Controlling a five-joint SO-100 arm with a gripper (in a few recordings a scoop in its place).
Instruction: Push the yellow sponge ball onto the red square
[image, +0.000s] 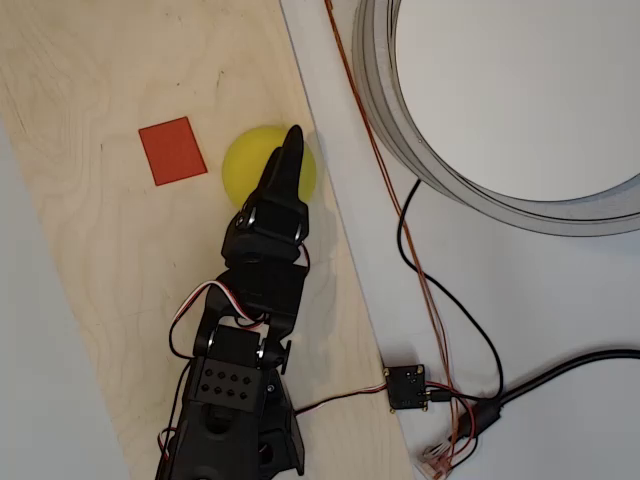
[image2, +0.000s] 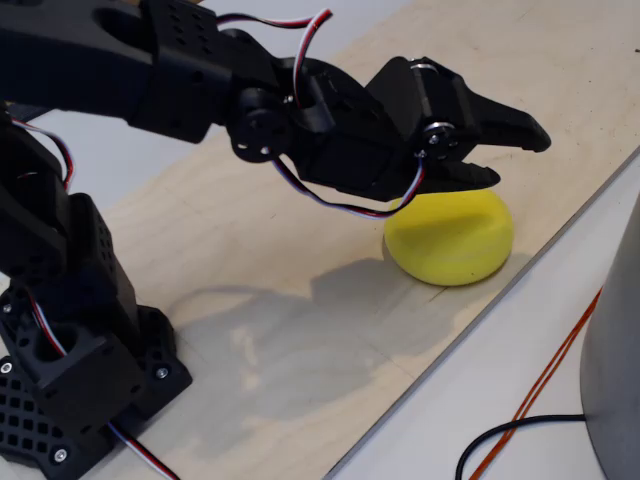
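Note:
The yellow sponge ball (image: 246, 166) lies on the pale wooden board (image: 90, 260), near the board's right edge in the overhead view. The red square (image: 172, 151) is flat on the board just left of the ball, with a small gap between them. My black gripper (image: 292, 142) reaches over the right half of the ball, its fingers partly open and holding nothing. In the fixed view the gripper (image2: 520, 160) hangs over the ball (image2: 450, 242), just above its upper surface.
A large grey ring-shaped container (image: 400, 130) stands right of the board, its wall (image2: 618, 330) close to the ball. A thin red wire (image: 350, 90), black cables (image: 470, 320) and a small black circuit box (image: 407, 386) lie on the white table.

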